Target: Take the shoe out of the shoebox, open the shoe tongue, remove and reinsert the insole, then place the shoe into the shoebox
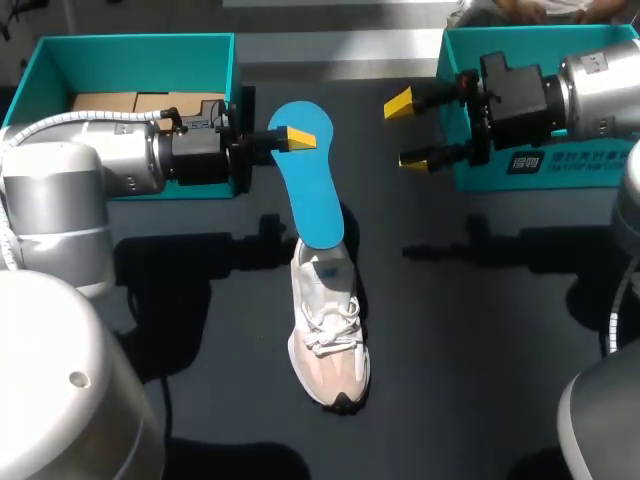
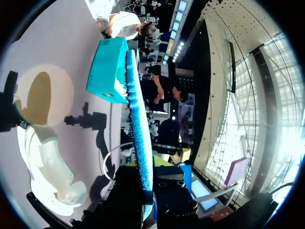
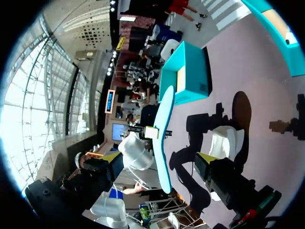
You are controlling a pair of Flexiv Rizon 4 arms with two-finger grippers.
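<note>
Nearest the head cam, my left arm came in from the left, wrist level over the table. The left gripper was clenched on the blue insole, pinching it near the wide end. The left wrist view confirmed this: the insole showed edge-on, running straight out from between the fingers. The narrow end of the insole hung down at the heel opening of the shoe; whether it touched the collar, I could not tell. Holding one end high kept the insole stiff and roughly in line w/ the shoe's length, which I judged suited feeding it back in. The shoe stood on its sole mid-table, toe toward the cam and heel toward the far side. It was outside both boxes, w/ the left shoebox and right shoebox beyond it on either side. Which box was the shoe's own, I could not tell. The right gripper was released and empty, fingers spread. It hovered just in front of the right shoebox, apart from the insole and well apart from the shoe. I judged this a standby posn., ready to steady the shoe. Est. status: shoe out, insole out, reinsert and reboxing pending.
</note>
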